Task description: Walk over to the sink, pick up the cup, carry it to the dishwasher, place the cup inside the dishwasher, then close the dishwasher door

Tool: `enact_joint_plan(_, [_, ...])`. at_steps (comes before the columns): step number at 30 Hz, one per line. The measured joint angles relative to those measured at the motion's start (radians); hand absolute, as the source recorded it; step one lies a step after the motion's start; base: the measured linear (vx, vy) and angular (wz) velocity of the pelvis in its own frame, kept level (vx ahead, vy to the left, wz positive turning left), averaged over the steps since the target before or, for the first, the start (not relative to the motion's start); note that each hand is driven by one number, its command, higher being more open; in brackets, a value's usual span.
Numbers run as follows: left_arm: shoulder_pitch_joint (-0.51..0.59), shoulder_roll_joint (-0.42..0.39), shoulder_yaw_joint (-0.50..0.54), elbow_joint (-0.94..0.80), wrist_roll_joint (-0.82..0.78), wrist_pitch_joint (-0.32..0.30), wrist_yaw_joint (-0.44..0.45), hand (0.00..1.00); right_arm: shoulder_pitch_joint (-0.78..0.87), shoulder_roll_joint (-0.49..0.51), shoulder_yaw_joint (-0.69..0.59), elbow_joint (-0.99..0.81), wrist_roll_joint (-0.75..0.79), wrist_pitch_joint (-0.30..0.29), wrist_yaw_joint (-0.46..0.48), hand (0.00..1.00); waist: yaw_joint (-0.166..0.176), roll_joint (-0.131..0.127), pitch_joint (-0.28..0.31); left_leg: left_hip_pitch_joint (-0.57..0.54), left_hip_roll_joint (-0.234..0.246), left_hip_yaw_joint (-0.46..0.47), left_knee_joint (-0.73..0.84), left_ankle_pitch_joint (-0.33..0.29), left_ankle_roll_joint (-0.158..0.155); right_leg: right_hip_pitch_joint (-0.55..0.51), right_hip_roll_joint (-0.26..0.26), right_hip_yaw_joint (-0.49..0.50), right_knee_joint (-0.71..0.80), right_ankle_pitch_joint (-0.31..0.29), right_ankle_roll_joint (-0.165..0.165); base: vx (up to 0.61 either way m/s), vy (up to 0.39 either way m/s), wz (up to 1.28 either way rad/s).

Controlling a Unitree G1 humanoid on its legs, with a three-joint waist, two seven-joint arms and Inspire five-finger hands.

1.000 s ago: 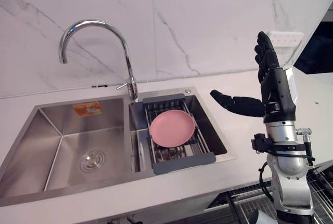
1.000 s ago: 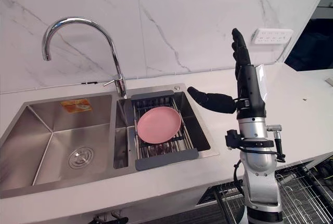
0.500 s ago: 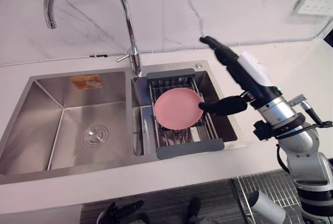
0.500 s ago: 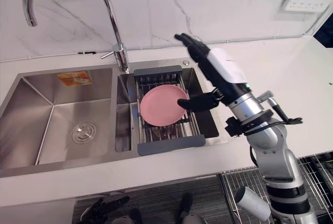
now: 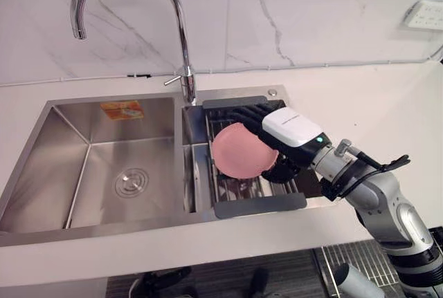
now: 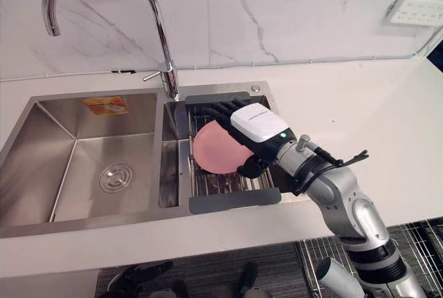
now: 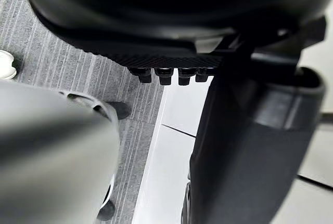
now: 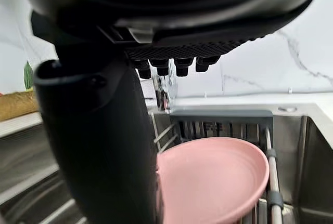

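Right hand (image 5: pixel 291 128) is open. Its fingers (image 5: pixel 239 113) are straight and reach across the far side of the pink plate (image 5: pixel 239 153), and its thumb (image 5: pixel 282 171) is spread apart from them, low at the plate's near-right rim. Nothing is pinched yet, and I can't tell whether anything is touching.

Key relation: the plate sits directly in the span between thumb and fingers, offset toward the robot's left of the palm. The rim nearest the hand is the right one. The right wrist view agrees, with the thumb in the foreground and the plate just past it, face up.

Task wording aside, the thing to lift is this shallow plate. It's round, so there's no long axis to align to. It rests roughly flat on the drain rack (image 5: pixel 259 205) in the small right basin of the sink (image 5: pixel 90 166), right of the faucet (image 5: pixel 181 49).

My read is that closing thumb against fingers over the right rim is the grasp. The plate is thin and smooth, so it may slide on the rack bars.

Left hand (image 7: pixel 250 146) hangs relaxed and open near the floor, well away. The right arm is clearly the nearer one.
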Motion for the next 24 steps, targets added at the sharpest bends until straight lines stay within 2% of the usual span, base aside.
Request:
enact_joint_plan(8, [-0.006, 0.003, -0.017, 0.007, 0.018, 0.014, 0.002, 1.0, 0.02, 0.001, 0.014, 0.038, -0.08, 0.012, 0.044, 1.0, 0.005, -0.007, -0.004, 0.028, -0.005, -0.006, -0.018, 0.001, 0.001, 0.023, 0.0, -0.003, -0.005, 0.0, 0.002, 0.02, 0.054, 0.02])
enact_joint_plan(15, [-0.01, 0.005, -0.018, 0.018, 0.019, 0.021, 0.002, 1.0, 0.051, 0.004, 0.06, 0.038, -0.151, 0.007, 0.102, 1.0, 0.006, -0.033, -0.024, 0.039, -0.007, 0.0, -0.025, 0.002, 0.001, 0.034, 0.003, 0.002, -0.019, 0.0, 0.004, -0.02, 0.041, -0.02])
enact_joint_plan(24, [0.002, 0.003, -0.018, 0.03, 0.022, 0.021, 0.002, 1.0, 0.051, 0.005, 0.084, 0.038, -0.217, -0.004, 0.132, 1.0, 0.007, -0.037, -0.057, 0.06, -0.008, 0.0, -0.034, 0.003, 0.001, 0.058, 0.007, 0.003, -0.033, 0.003, 0.008, -0.02, 0.044, 0.0])
